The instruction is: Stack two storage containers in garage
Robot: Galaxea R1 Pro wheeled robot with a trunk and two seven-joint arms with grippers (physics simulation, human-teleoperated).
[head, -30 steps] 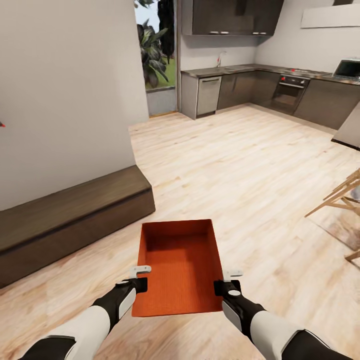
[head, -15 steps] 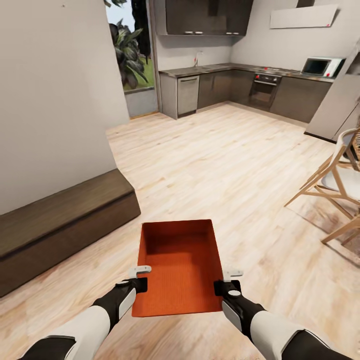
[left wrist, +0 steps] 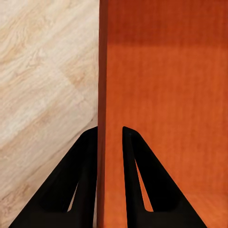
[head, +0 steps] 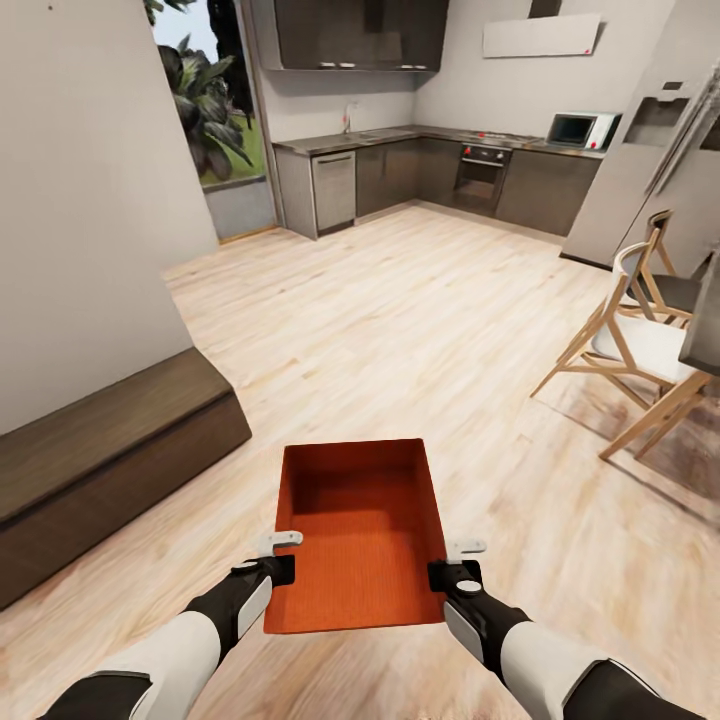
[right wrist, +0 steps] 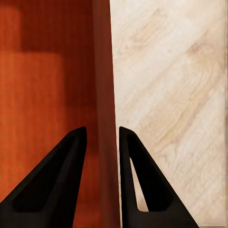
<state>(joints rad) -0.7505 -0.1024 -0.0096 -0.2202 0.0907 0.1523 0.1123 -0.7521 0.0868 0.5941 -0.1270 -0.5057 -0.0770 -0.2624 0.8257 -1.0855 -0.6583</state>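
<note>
The light wood-plank floor (head: 420, 320) of an open room runs from the robot back to a dark kitchen run (head: 440, 170) with oven and dishwasher along the far wall. A plain pale wall (head: 80, 200) stands to the robot's left, with a low dark cabinet (head: 110, 450) at its foot. Beyond the wall's end a tall window (head: 205, 110) shows green foliage. To the robot's right, wooden chairs (head: 625, 345) stand on the planks, near a tall grey refrigerator (head: 660, 150); a microwave (head: 578, 130) sits on the bench beside it.

Storage container (head: 358, 530): orange-red, open-topped, empty, carried level in front of the robot above the planks, held by its two long side walls.

Left claw (head: 276, 556): pinching the container's left wall near the end closest to the robot. In the left wrist view the claw (left wrist: 110, 137) has one black finger inside the bin and one outside, the wall (left wrist: 101, 95) between them.

Right claw (head: 460, 562): pinching the container's right wall at the matching place. In the right wrist view the claw (right wrist: 102, 137) straddles the wall (right wrist: 102, 71) likewise, one finger (right wrist: 71, 156) over the ribbed orange interior, the other over the planks.
</note>
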